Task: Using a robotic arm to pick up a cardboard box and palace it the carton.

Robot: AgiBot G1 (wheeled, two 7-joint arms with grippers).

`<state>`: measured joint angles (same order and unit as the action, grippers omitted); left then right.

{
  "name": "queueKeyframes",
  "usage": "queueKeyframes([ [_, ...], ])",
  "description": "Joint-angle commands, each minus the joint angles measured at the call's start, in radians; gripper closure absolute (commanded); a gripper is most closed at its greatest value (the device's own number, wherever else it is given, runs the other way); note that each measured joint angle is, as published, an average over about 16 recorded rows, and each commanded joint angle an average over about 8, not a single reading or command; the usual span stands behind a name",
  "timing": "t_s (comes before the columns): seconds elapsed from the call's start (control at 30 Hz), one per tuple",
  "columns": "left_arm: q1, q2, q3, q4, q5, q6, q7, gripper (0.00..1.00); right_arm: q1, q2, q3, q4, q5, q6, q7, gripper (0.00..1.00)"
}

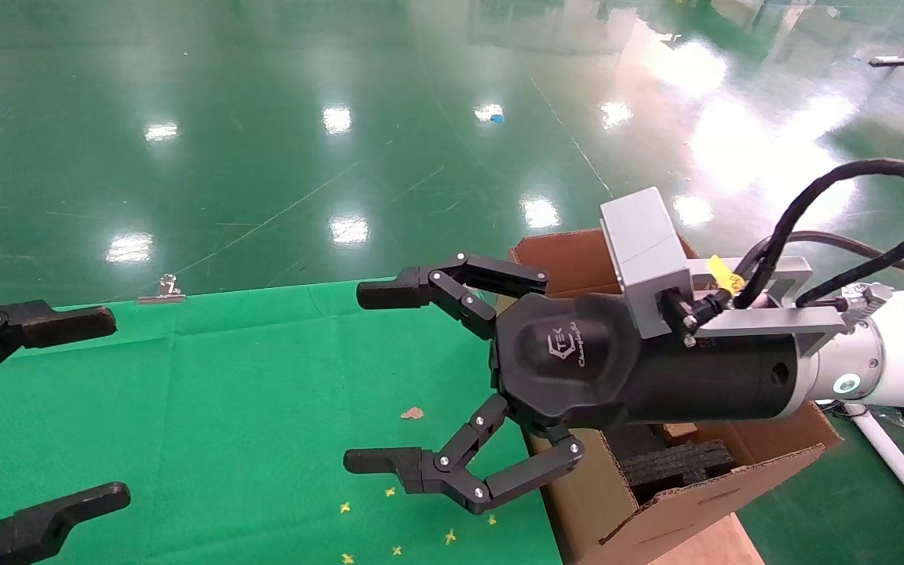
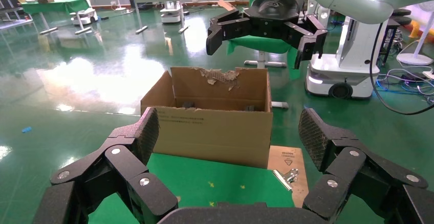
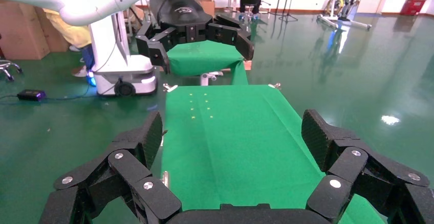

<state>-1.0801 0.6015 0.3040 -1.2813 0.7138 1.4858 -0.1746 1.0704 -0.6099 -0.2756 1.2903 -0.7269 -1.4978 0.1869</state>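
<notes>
My right gripper (image 1: 351, 377) is open and empty, on the white robotic arm with the green ring (image 1: 847, 384). It hovers over the green cloth just left of the carton (image 1: 695, 502). The carton is open, with black foam (image 1: 676, 463) inside and a torn far flap (image 2: 220, 74). My left gripper (image 1: 118, 408) is open and empty at the table's left edge, facing the carton (image 2: 215, 132). The right gripper also shows above the carton in the left wrist view (image 2: 263, 35). The small cardboard box is not clearly in view; a small brown piece (image 1: 679, 430) lies inside the carton.
The green cloth (image 1: 248, 377) covers the table, with small yellow marks and a cardboard scrap (image 1: 413, 413). A metal binder clip (image 1: 162, 292) sits at the far edge, another (image 2: 286, 175) near a brown board (image 2: 286, 157). Shiny green floor surrounds everything.
</notes>
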Motion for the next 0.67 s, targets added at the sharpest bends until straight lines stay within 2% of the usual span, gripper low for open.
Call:
queueKeyframes([
  [0.03,0.000,0.000,0.000,0.000,0.000,0.000,0.000,0.00,0.001,0.000,-0.001,-0.002,-0.001,0.001,0.000,0.00],
  [0.67,0.000,0.000,0.000,0.000,0.000,0.000,0.000,0.00,0.004,-0.001,-0.004,-0.007,-0.004,0.003,0.001,0.00],
])
